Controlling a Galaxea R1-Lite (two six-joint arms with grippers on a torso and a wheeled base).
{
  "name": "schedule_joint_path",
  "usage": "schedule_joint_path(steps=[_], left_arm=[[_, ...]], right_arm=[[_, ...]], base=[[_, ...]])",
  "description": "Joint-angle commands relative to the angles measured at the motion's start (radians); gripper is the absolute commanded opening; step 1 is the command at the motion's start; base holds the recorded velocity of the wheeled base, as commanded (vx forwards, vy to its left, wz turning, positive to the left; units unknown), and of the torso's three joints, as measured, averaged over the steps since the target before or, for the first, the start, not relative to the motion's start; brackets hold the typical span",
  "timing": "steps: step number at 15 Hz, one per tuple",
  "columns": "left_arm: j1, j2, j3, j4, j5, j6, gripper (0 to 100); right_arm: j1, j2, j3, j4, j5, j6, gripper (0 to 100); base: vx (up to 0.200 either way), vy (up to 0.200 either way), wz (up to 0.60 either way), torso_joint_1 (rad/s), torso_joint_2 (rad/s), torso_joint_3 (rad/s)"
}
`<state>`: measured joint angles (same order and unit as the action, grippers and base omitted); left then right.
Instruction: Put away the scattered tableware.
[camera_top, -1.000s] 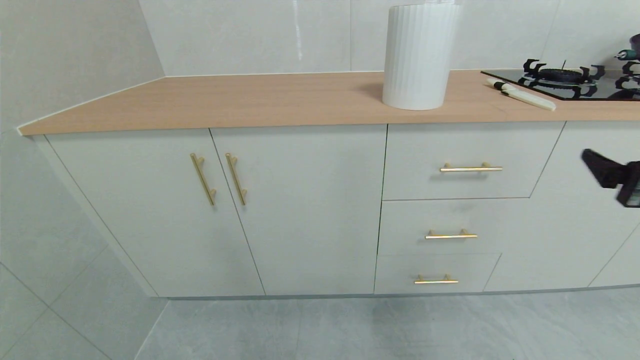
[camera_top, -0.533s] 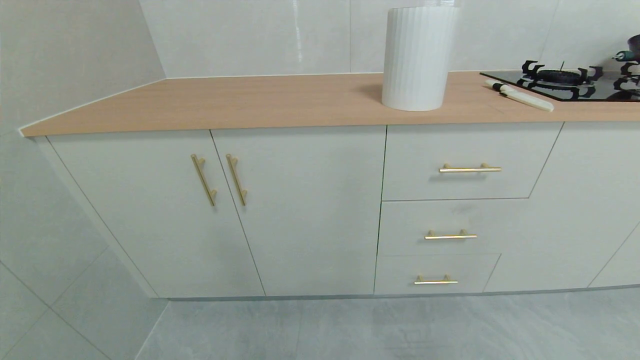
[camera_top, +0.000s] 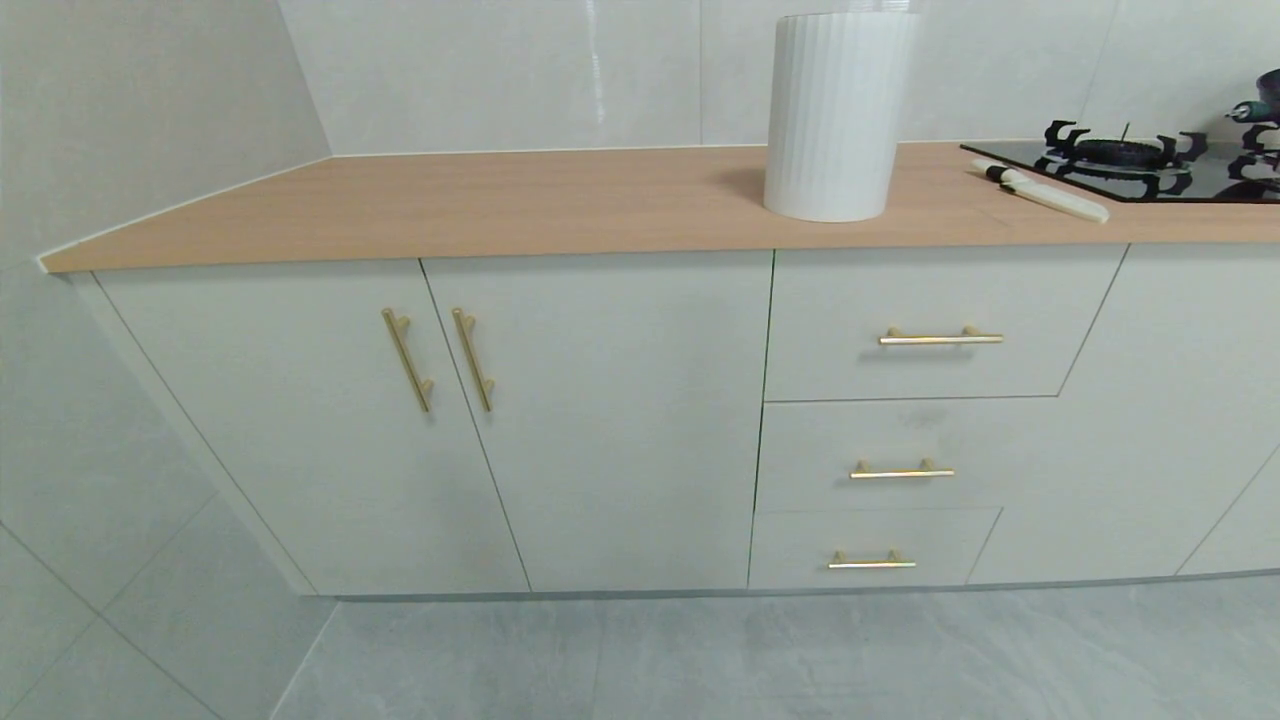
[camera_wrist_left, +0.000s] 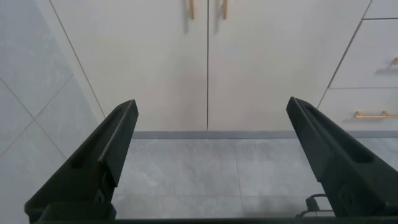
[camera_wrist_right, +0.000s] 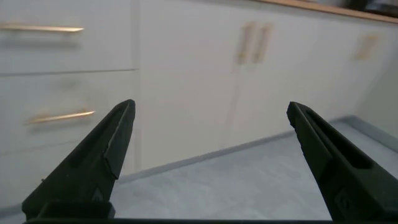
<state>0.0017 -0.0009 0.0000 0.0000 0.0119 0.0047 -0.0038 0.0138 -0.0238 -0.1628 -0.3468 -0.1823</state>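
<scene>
A knife (camera_top: 1045, 190) with a pale blade and dark collar lies on the wooden countertop (camera_top: 500, 205), beside the black gas hob (camera_top: 1120, 160). A tall white ribbed container (camera_top: 835, 115) stands on the counter to the knife's left. My left gripper (camera_wrist_left: 211, 102) is open with nothing between its fingers, held low over the grey floor (camera_wrist_left: 205, 168) facing the double cabinet doors (camera_wrist_left: 155, 62). My right gripper (camera_wrist_right: 211, 104) is open and holds nothing; it hangs low before the drawers (camera_wrist_right: 62, 56).
Below the counter are two doors with gold handles (camera_top: 440, 358) and a stack of three shut drawers (camera_top: 940, 338). A tiled wall closes in the left side. The floor in front of the cabinets is open.
One second ago my right gripper showed at the head view's right edge beside the top drawer; it has since dropped out of that view. The head view shifted slightly.
</scene>
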Motion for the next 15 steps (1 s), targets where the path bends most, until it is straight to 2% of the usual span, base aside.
schedule_joint_path(steps=[1, 3, 6, 15], left_arm=[[0.000, 0.001, 0.000, 0.000, 0.000, 0.000, 100], [0.001, 0.001, 0.000, 0.000, 0.000, 0.000, 100], [0.000, 0.001, 0.000, 0.000, 0.000, 0.000, 100], [0.000, 0.001, 0.000, 0.000, 0.000, 0.000, 100]], right_arm=[[-0.001, -0.012, 0.024, 0.020, 0.092, 0.066, 100], [0.001, -0.012, 0.022, 0.129, 0.261, 0.172, 100], [0.001, -0.011, 0.024, 0.164, 0.345, 0.179, 100], [0.008, -0.014, 0.024, 0.164, 0.321, 0.176, 100]], base=[[0.000, 0.000, 0.00, 0.000, 0.00, 0.000], [0.000, 0.000, 0.00, 0.000, 0.00, 0.000], [0.000, 0.000, 0.00, 0.000, 0.00, 0.000], [0.000, 0.000, 0.00, 0.000, 0.00, 0.000]])
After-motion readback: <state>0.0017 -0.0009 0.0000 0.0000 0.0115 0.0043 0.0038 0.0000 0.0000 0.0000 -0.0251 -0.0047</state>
